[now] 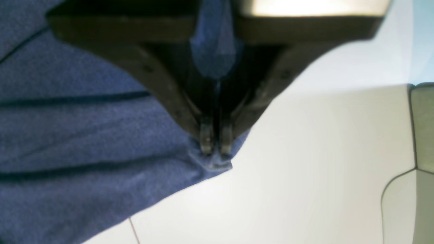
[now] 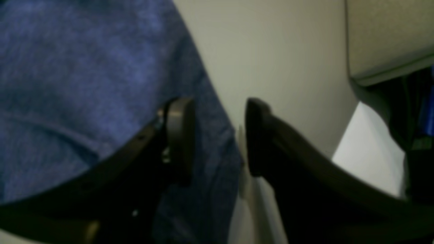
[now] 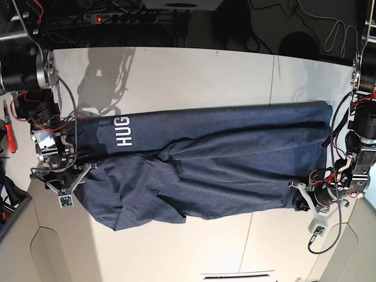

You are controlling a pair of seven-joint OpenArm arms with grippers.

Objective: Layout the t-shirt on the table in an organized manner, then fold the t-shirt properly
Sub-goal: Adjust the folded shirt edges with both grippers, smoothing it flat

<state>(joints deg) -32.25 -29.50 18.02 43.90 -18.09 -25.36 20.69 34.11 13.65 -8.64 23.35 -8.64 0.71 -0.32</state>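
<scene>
1. Here, at the left of the base view, the right gripper [image 3: 75, 157] sits at the shirt's [image 3: 205, 164] lettered end; its jaws stand apart, one finger [image 2: 179, 135] resting on the cloth and the other on the bare table [image 3: 194, 70] just beside the hem, so nothing is pinched yet.
2. The risk on this side is a close that catches only air or a single thin layer; the hem runs between the jaws, but if it slides out as they come together the end would stay where it lies.
3. Between the two grippers the shirt lies stretched across the table, its upper edge fairly straight, its lower half bunched in diagonal folds; pulling it taut with only one end held would likely drag the whole cloth sideways rather than flatten it.
4. At the right of the base view the left gripper [image 1: 215, 149] is clamped tight on a small corner of the shirt, with cloth also bunched up between the fingers; so little fabric sits past the tips that a firm tug could pull it free.
5. Uneven lifting by the two ends would probably deepen the creases.
</scene>
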